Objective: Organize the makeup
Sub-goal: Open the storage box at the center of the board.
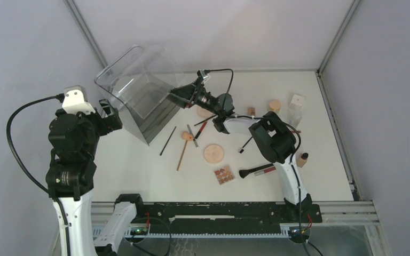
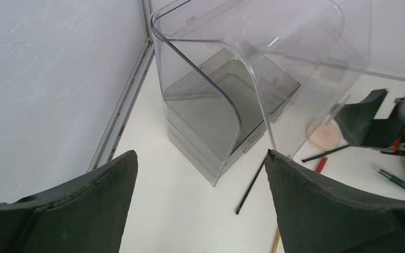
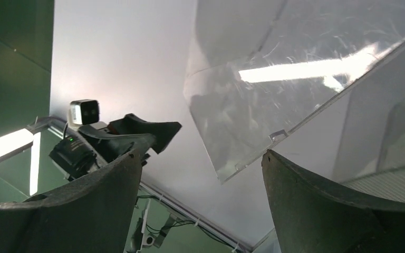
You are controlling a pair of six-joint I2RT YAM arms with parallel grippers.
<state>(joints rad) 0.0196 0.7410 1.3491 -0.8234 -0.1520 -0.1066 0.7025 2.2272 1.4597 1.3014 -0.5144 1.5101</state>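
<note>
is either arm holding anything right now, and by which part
Nothing is held. The left gripper and the right gripper both have their jaws wide apart and empty; the clear acrylic organizer box sits ahead of them, ungripped.

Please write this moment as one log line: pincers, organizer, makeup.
left pincer: open, empty | right pincer: open, empty, beside organizer | makeup: scattered on table

White table top (image 1: pixel 139 170), pale grey panel walls (image 1: pixel 208 26) on three sides, slim metal corner posts (image 1: pixel 85 29) at both back corners, aluminium rail (image 1: pixel 347 209) along the near edge, soft even light
</note>
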